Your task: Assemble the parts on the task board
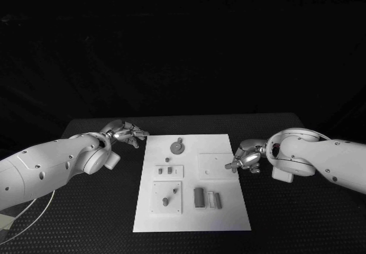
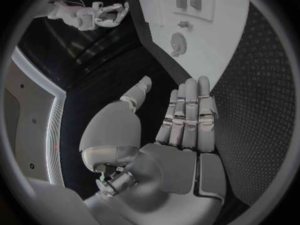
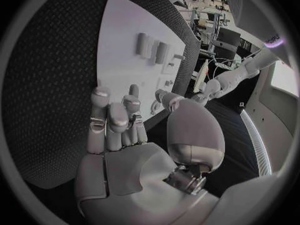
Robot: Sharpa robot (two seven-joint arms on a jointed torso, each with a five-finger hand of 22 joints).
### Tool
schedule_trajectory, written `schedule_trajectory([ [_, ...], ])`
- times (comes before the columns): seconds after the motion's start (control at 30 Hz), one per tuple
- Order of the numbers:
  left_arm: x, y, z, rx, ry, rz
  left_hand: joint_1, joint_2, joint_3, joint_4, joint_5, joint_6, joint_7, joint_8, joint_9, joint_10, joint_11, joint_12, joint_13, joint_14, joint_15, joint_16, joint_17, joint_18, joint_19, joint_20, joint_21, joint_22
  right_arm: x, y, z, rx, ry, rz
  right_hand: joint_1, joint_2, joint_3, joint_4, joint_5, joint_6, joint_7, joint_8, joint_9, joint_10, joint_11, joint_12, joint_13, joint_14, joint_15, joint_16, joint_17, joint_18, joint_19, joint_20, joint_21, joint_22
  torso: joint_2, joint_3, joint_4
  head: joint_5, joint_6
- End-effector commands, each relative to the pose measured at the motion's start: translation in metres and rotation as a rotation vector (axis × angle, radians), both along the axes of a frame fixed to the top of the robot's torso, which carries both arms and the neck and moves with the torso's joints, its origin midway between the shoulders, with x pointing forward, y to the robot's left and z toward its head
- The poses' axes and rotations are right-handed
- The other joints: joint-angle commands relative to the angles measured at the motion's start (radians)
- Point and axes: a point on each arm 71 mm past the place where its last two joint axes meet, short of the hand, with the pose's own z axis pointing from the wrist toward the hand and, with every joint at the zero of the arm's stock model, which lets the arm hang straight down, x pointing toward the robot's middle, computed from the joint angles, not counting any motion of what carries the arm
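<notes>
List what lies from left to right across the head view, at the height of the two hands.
Left arm → left hand → task board → right hand → right arm.

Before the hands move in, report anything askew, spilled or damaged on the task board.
Nothing stands out. The task board lies flat and square on the table, its grey parts sit in tidy groups, and both the left hand and right hand hold nothing.
</notes>
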Motion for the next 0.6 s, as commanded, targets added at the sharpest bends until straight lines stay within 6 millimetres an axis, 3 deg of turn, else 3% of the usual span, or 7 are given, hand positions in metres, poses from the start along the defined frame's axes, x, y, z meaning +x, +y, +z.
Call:
schedule_trajectory([
  [0.03,0.000,-0.003,0.001,-0.013,-0.002,-0.012,-0.010,0.000,-0.008,0.000,0.001,-0.007,0.002,0.006,-0.001,-0.002,0.003,0.004,0.001,-0.001,-0.002,-0.005,0.001,0.013,0.009,-0.001,-0.006,-0.002,-0.003,0.003,-0.001,-0.026,0.003,0.009,-0.003,0.008,0.000,-0.010,-0.004,-0.013,0.005,0.005,0.002,-0.004,0.001,0.005,0.001,0.004,-0.005,0.002,0.002,0.023,-0.001,-0.004,0.006,0.018,0.000,-0.0011,-0.0003,0.000,0.000],
  [0.3,0.000,-0.002,0.001,-0.012,-0.002,-0.010,-0.011,0.000,-0.008,0.000,0.001,-0.007,0.002,0.006,-0.001,-0.002,0.003,0.004,0.001,-0.001,-0.002,-0.005,0.001,0.013,0.009,-0.001,-0.006,-0.002,-0.015,0.010,-0.011,-0.060,0.023,0.012,-0.010,0.038,-0.003,-0.057,-0.005,-0.013,0.005,0.009,0.008,-0.005,0.001,0.005,0.001,0.003,-0.005,0.003,0.002,0.023,-0.005,-0.002,0.008,0.019,0.000,-0.0009,0.0002,0.000,0.000],
  [0.37,-0.001,-0.001,0.001,-0.012,-0.001,-0.009,-0.011,0.000,-0.008,0.000,0.001,-0.007,0.002,0.006,-0.001,-0.002,0.003,0.004,0.001,-0.001,-0.002,-0.005,0.002,0.013,0.010,-0.001,-0.006,-0.002,-0.018,0.013,-0.013,-0.066,0.030,0.020,-0.025,0.059,-0.006,-0.103,-0.005,-0.011,0.004,0.011,0.011,-0.005,0.000,0.005,0.001,0.002,-0.006,0.004,0.003,0.023,-0.008,0.000,0.010,0.019,0.000,-0.0006,0.0003,0.000,0.000],
  [0.6,-0.001,-0.001,0.001,-0.012,0.000,-0.010,-0.011,0.000,-0.008,0.000,0.001,-0.007,0.002,0.006,-0.001,-0.002,0.003,0.004,0.001,-0.001,-0.002,-0.005,0.002,0.013,0.010,-0.001,-0.006,-0.002,-0.024,0.017,-0.018,-0.078,0.043,0.022,-0.078,0.070,0.019,-0.170,-0.003,-0.009,0.004,0.011,0.012,-0.003,0.000,0.004,-0.002,0.003,-0.006,0.002,0.001,0.023,-0.008,0.003,0.010,0.017,0.000,-0.0010,-0.0002,0.000,-0.002],
])
